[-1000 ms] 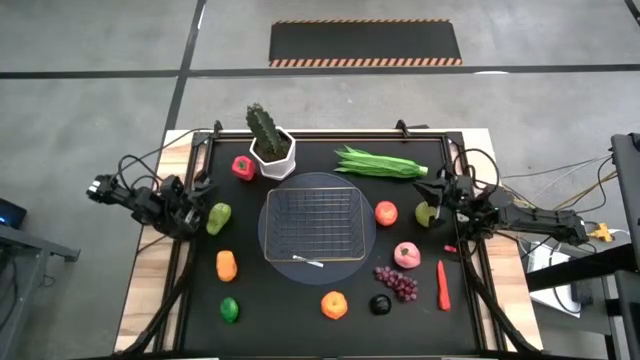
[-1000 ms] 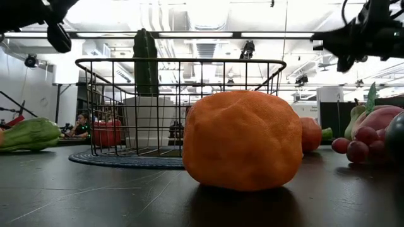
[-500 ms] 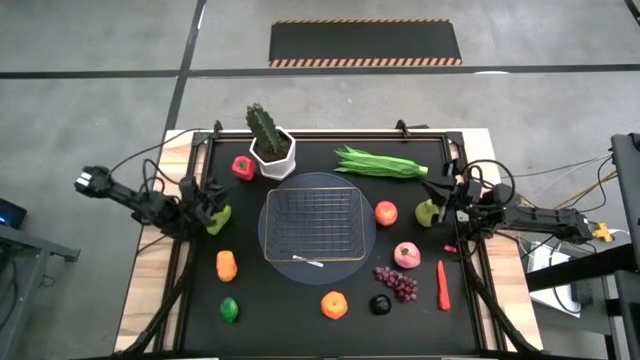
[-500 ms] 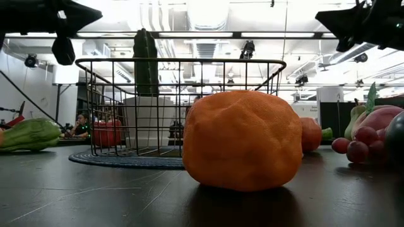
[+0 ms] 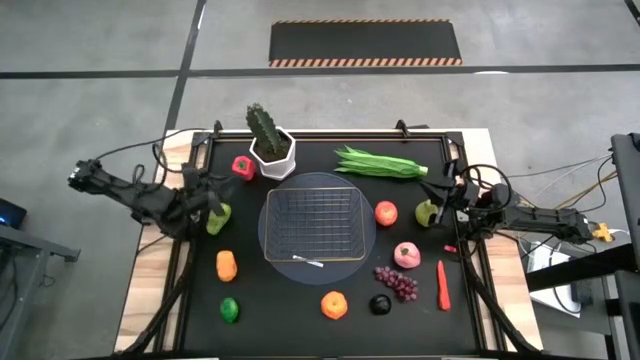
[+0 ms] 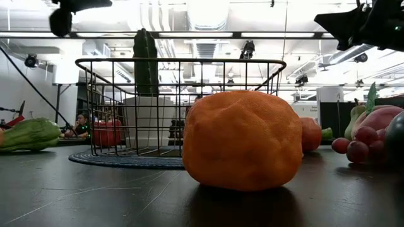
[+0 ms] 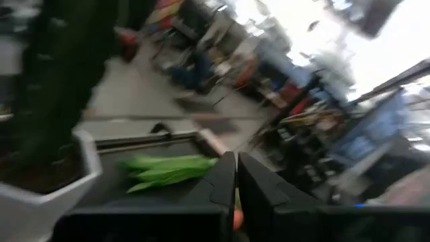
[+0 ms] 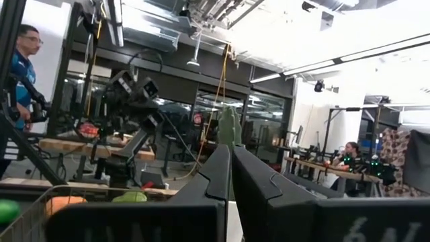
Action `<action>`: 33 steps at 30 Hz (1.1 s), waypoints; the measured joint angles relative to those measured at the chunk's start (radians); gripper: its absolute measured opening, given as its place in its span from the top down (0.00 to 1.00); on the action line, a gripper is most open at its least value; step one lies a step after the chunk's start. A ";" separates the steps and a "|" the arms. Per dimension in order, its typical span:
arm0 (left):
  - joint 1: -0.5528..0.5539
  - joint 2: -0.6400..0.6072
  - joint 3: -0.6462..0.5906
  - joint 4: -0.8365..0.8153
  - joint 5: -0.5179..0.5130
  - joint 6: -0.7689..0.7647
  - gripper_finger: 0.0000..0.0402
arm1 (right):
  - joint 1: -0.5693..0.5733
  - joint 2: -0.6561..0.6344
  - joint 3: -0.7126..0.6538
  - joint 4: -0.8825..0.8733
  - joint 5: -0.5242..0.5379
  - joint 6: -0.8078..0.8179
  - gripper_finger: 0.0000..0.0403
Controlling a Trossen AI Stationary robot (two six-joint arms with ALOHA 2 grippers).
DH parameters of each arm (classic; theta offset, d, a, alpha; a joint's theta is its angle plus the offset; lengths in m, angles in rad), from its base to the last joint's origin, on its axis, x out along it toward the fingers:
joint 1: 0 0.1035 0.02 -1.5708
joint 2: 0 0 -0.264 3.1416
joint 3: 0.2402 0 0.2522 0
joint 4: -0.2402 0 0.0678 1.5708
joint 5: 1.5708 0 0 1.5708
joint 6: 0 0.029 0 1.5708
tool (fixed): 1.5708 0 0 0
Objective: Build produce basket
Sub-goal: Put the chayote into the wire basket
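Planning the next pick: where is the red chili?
High view: the slim red chili lies near the table's right edge, beside the purple grapes.

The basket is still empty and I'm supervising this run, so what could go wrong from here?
1. The left hand is shut and hangs by the cactus pot; a swing toward the red pepper could tip it.
2. The basket is shallow, so round fruit like the orange may roll out.
3. The right hand, also shut, could nudge the green apple away.
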 joint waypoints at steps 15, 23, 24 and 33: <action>0.207 0.469 0.370 -1.377 0.682 -0.928 1.00 | 0.000 0.000 0.000 -0.027 0.008 0.003 0.98; 0.307 0.637 0.359 -1.381 0.739 -0.756 1.00 | 0.000 0.000 0.000 -0.038 0.008 0.003 0.98; 0.318 0.642 0.359 -1.380 0.739 -0.743 1.00 | 0.000 0.000 0.000 -0.041 0.008 0.002 0.98; 0.374 0.657 0.335 -1.310 0.733 -0.653 0.86 | 0.000 0.000 0.000 -0.077 0.008 0.000 0.98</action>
